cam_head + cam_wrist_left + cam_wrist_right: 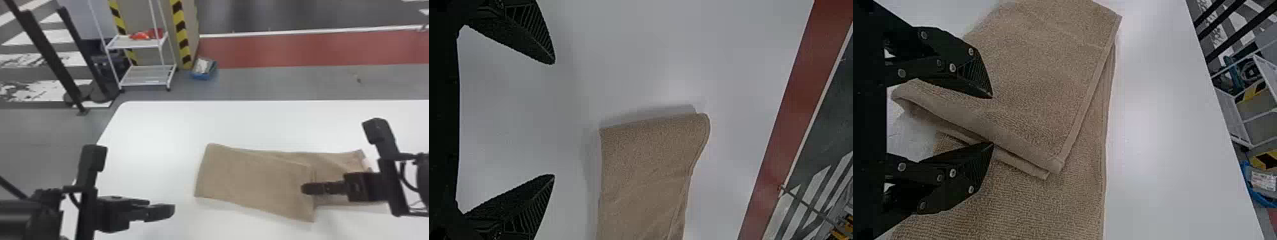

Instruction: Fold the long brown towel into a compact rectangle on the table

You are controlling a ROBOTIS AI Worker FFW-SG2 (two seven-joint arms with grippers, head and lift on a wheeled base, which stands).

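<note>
On white table (153, 127), brown towel (255, 182) part-folded; left gripper (554, 119) beside it, fingers apart; right gripper (992, 120) at edge of flap (1043, 90), fingers apart; first fold probably being finished; next: square flap, fold again

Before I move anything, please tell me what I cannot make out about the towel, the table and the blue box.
Towel's right end: partly hidden in the head view by the right gripper and its arm; the right wrist view's edge cuts it off.
Towel's lower layer: partly covered by the folded flap in the head and right wrist views.
Table's right end: cut off by the head view's edge.
Blue box's contents: too small in the head view.
</note>
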